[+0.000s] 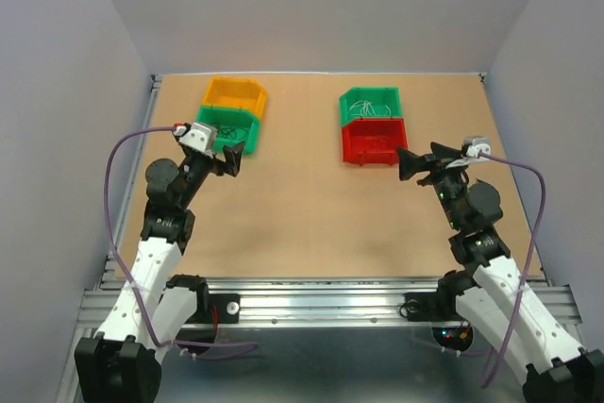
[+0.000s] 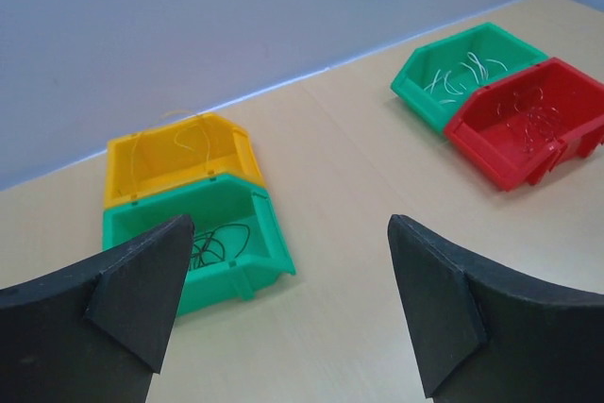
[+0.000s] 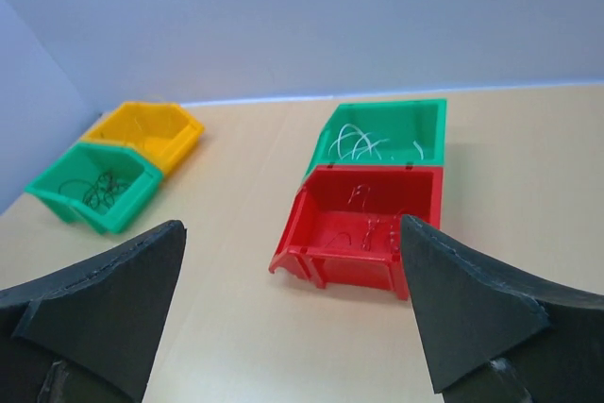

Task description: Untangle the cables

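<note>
Thin reddish wires (image 2: 528, 120) in glossy red plastic bin (image 2: 486, 159), both jaws spread wide, empty

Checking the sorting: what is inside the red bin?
Inside the red bin, thin reddish wires lie on its floor. In the left wrist view its near wall covers a strip of floor; the strand count is too fine to tell.

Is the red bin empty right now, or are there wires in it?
Not empty. The red bin holds thin reddish wires, looped loosely over its floor. How many there are, cannot tell.
</note>
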### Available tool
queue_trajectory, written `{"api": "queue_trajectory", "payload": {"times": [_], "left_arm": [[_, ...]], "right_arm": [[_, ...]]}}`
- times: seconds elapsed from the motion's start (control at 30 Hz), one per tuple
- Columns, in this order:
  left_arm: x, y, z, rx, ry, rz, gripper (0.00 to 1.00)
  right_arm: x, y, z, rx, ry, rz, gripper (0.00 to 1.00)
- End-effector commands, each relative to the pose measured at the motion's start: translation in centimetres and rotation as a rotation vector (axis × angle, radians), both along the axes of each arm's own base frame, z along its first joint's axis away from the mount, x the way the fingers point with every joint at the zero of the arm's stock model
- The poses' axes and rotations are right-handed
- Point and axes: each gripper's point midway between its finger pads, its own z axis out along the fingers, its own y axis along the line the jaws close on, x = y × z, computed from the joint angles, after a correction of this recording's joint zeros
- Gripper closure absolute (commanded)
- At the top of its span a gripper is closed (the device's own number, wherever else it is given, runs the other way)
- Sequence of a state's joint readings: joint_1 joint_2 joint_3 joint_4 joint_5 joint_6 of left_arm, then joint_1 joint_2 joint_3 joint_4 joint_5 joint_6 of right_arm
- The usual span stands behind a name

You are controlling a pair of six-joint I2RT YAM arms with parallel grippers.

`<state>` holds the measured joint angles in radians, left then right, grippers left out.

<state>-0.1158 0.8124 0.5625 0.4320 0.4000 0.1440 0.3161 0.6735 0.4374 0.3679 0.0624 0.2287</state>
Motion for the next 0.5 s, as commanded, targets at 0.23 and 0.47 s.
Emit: {"api": "queue_trajectory", "payload": {"times": [0.23, 0.47], "left_arm": [[-4.9, 3.0, 5.8, -0.131, -0.343, 0.14, 0.01], [-4.5, 2.6, 5.1, -0.103, -0.328, 0.116, 0.01]], "right_arm": [[-4.1, -2.6, 2.8, 0.055, -0.141, -0.068, 0.0], [-4.2, -2.7, 2.8, 0.056, -0.142, -0.074, 0.0]]}}
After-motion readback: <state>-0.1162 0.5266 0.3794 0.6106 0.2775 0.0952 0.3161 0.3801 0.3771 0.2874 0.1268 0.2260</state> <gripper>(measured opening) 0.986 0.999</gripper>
